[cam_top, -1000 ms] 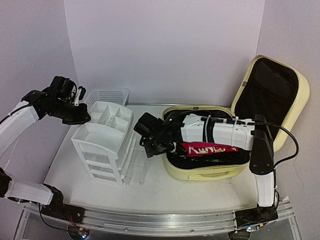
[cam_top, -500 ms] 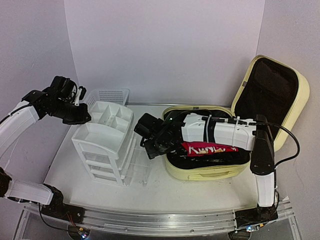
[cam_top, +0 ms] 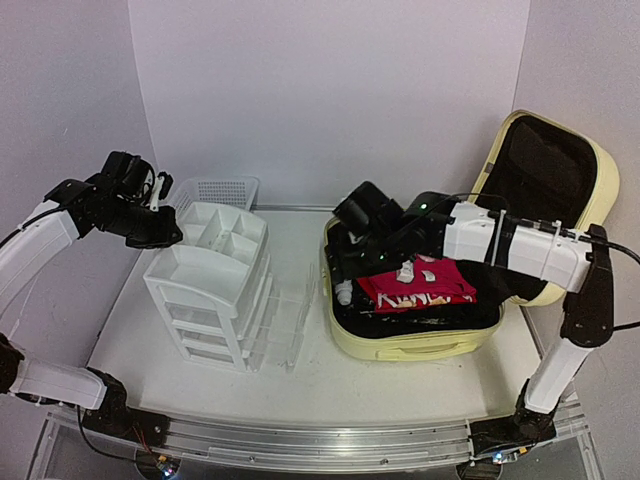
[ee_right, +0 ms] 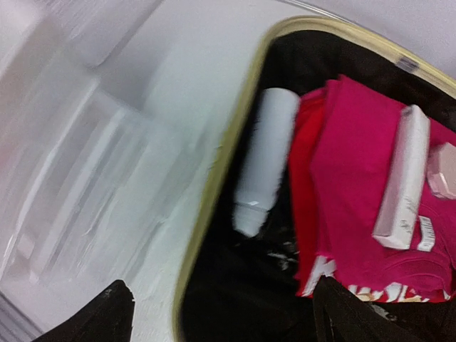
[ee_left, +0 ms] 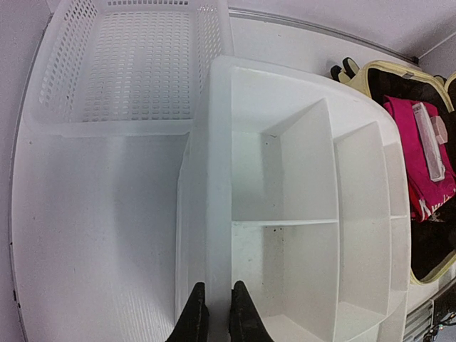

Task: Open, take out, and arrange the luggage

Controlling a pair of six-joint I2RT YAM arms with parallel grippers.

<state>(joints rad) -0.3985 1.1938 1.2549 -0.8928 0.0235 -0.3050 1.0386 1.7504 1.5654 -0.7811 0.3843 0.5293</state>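
Observation:
The luggage [cam_top: 420, 345] lies open at the right with its lid [cam_top: 590, 200] propped up, showing black lining. In it lie pink clothing [ee_right: 363, 192], a white bottle [ee_right: 267, 167] and a long white box [ee_right: 402, 178]. My right gripper [ee_right: 224, 313] hangs open over the luggage's left rim [ee_right: 214, 192] with nothing between its fingers; from above, the right gripper [cam_top: 345, 262] is over the bottle [cam_top: 344, 292]. My left gripper [ee_left: 214, 317] is shut on the top tray wall of the white drawer unit [ee_left: 299, 214].
The drawer unit [cam_top: 210, 290] stands left of the luggage with a clear drawer [cam_top: 285, 325] pulled out toward it. A white mesh basket [cam_top: 215, 190] sits behind the unit by the back wall. A small pink box [ee_right: 443, 171] lies on the clothing.
My right gripper has swung from beside the drawer unit back and up over the luggage's left end, and its jaws have opened wider. The left arm has not moved.

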